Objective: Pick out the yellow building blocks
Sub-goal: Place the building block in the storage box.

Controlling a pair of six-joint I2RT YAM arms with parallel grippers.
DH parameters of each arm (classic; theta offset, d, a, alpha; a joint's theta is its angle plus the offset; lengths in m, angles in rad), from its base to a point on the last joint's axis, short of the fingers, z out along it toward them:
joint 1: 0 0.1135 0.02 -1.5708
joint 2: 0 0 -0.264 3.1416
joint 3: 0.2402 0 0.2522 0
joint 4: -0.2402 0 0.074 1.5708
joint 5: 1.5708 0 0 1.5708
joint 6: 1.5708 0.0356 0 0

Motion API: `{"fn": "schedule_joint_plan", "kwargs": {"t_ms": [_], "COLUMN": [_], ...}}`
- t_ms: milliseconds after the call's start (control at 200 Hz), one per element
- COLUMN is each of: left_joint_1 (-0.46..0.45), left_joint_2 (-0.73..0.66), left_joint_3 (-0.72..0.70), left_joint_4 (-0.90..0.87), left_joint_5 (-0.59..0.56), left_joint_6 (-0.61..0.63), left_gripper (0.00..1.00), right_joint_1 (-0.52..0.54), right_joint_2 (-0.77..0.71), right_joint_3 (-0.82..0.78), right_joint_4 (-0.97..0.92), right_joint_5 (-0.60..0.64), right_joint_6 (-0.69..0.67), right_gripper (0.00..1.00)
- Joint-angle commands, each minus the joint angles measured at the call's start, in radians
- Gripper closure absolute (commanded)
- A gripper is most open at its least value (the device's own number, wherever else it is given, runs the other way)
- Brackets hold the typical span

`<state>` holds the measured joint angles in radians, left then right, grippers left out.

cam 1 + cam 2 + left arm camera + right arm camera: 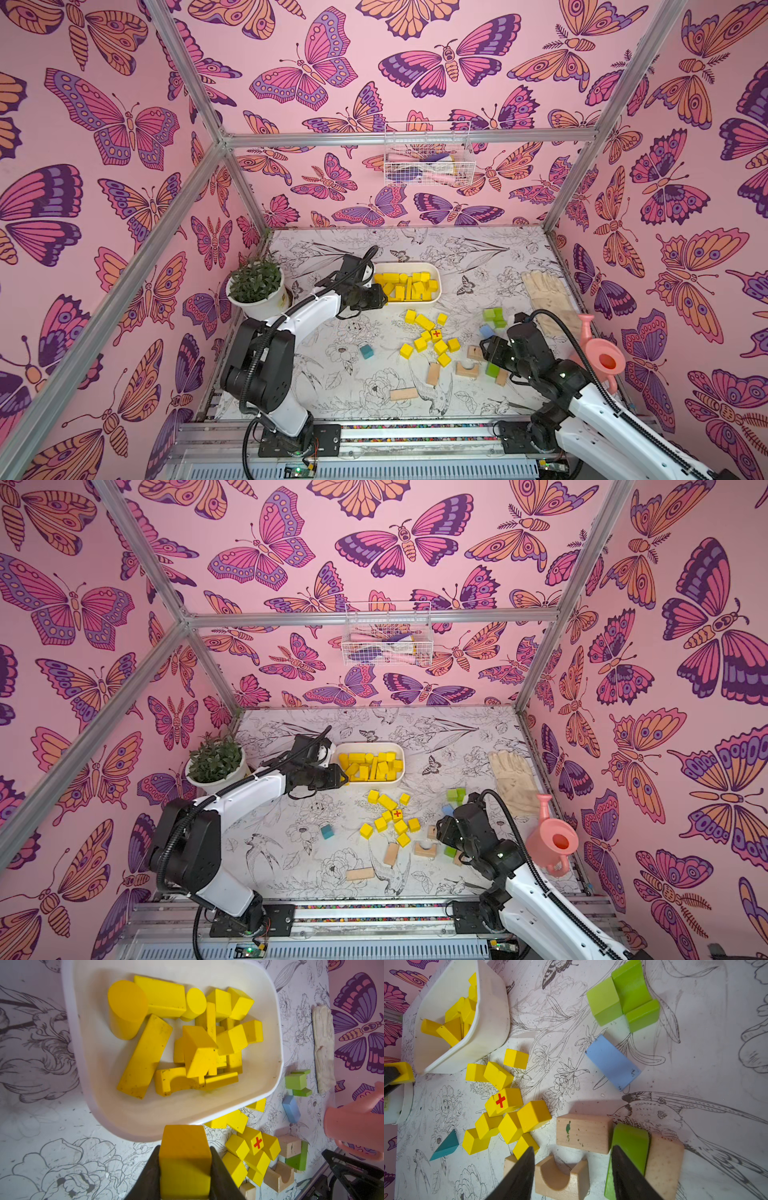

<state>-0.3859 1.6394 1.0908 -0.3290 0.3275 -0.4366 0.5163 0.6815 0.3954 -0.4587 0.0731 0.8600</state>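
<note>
Yellow crowds the white tub (pixel 415 304) in both top views: a heap of yellow building blocks (pixel 409 286) lies inside it. A loose cluster (pixel 432 338) of them sits on the bench (pixel 478 257) just in front, the cross-marked cube (pixel 436 334) among them. My left end effector (pixel 382 297) hangs at the tub's near left corner. Its arm hides that corner, and what it grips is hard to make out from up here. My right end effector (pixel 487 351) hangs over the tan and green blocks and covers some of them. Open bench lies behind the tub and around the teal block (pixel 366 351). A glove (pixel 548 291) and a pink watering can (pixel 602 353) crowd the right edge.

From the left wrist, my left end effector is clamped on a yellow cube (pixel 185 1167) of smooth painted wood, just outside the tub's rim. The cube's near end is cut off by the frame. Inside the tub lie cylinders, bars and an arch, scuffed with dark specks.

From the right wrist, my right end effector's fingers (pixel 521 1176) stand apart with nothing between them, above a tan arch block (pixel 560 1180). One finger covers part of a green block (pixel 631 1140); the other hides a corner of the cluster's nearest yellow block. The tub is cut off at the frame edge.
</note>
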Motion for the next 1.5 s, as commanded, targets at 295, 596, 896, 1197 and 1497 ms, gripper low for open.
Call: {"fn": "schedule_joint_plan", "kwargs": {"t_ms": [295, 596, 896, 1197, 1497], "left_joint_1": [0.013, 0.013, 0.009, 0.003, -0.035], "left_joint_2": [0.155, 0.25, 0.301, 0.291, 0.174], "left_joint_3": [0.166, 0.287, 0.357, 0.361, 0.247], "left_joint_4": [-0.116, -0.17, -0.199, -0.205, -0.192], "left_joint_5": [-0.023, -0.033, -0.042, -0.042, -0.06], "left_joint_6": [0.005, 0.015, 0.012, 0.009, -0.003], "left_gripper": [0.7, 0.67, 0.62, 0.6, 0.6], "right_joint_1": [-0.015, -0.018, -0.019, -0.022, -0.022], "right_joint_2": [-0.005, 0.008, 0.014, 0.016, 0.017], "right_joint_3": [-0.012, -0.01, -0.01, -0.01, -0.01], "right_joint_4": [0.008, 0.015, 0.02, 0.022, 0.02], "right_joint_5": [-0.016, -0.024, -0.03, -0.032, -0.03], "right_joint_6": [-0.003, -0.006, -0.01, -0.01, -0.007], "right_gripper": [0.4, 0.4, 0.4, 0.4, 0.4]}}
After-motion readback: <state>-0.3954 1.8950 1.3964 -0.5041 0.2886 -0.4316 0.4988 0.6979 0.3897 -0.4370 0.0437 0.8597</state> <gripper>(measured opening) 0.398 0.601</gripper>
